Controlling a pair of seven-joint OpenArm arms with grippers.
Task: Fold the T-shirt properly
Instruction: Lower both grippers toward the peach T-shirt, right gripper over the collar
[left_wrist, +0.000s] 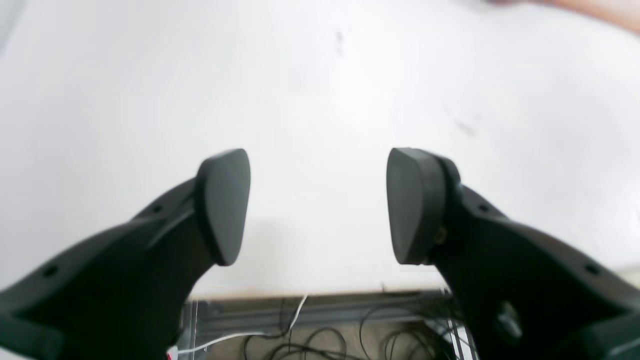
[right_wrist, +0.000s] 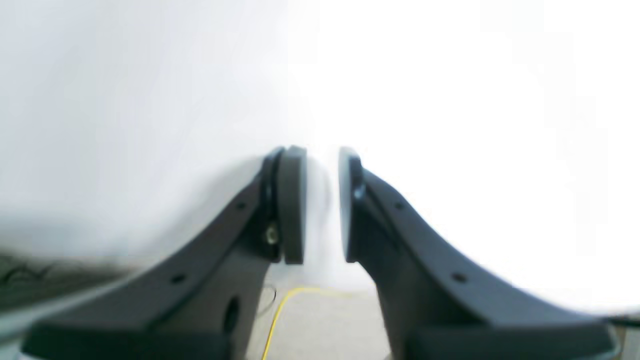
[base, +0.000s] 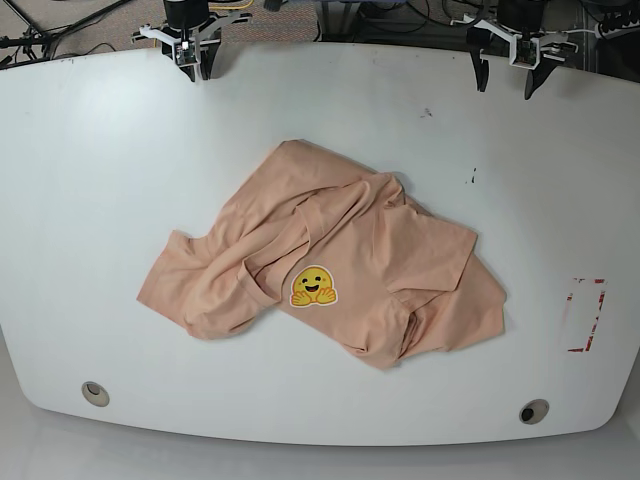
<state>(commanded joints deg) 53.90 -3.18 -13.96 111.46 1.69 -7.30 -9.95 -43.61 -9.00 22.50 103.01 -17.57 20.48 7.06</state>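
The T-shirt (base: 330, 265) lies crumpled in the middle of the white surface (base: 100, 150), unfolded, its body bunched into diagonal creases and one sleeve spread toward the left. The yellow emoji print (base: 313, 286) faces up near the shirt's middle. Both arms sit at the far edge, well apart from the cloth. The left gripper (left_wrist: 318, 205) hangs over bare surface at the far right with its jaws wide and nothing between them; a sliver of peach cloth shows at the top right of its wrist view. The right gripper (right_wrist: 322, 205), at the far left, has its jaws narrow, a slim gap showing, empty
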